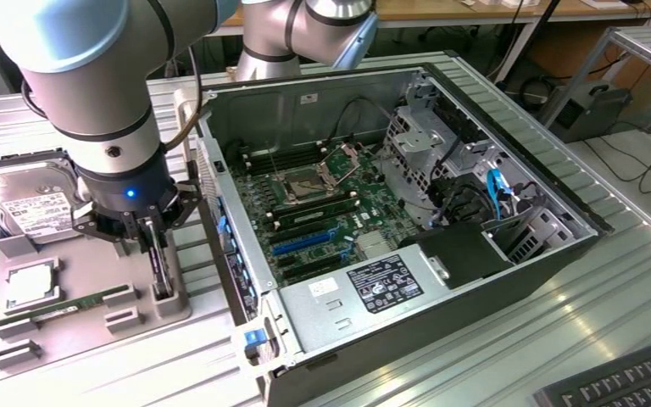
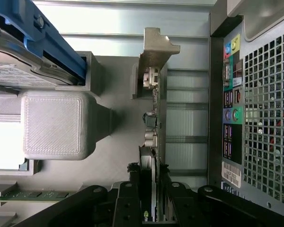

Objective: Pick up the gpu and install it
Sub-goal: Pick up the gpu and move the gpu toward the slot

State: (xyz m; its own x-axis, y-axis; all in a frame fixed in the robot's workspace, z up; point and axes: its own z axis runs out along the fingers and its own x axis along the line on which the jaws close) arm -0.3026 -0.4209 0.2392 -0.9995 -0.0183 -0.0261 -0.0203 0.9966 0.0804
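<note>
Much of the gpu [image 1: 164, 275] is hidden in the exterior view: the arm's wrist covers its upper edge, leaving a thin dark strip standing on edge in a slot of the grey parts tray [image 1: 88, 326], beside the open computer case [image 1: 439, 322]. The gripper [image 1: 158, 254] straddles that strip. The wrist view looks along the card: the gpu [image 2: 154, 123] appears edge-on, slim and dark with small metal parts along it, its far end seated in a grey upright of the tray [image 2: 118, 94], its near end cut off by the frame. There the gripper [image 2: 150, 189] is narrow, its black fingers [image 2: 132, 203] pressed against both faces of the card. The wrist view also shows the case's rear ports [image 2: 229, 113]; the exterior view shows the motherboard [image 1: 314, 212] and the hard drive [image 1: 31, 203].
</note>
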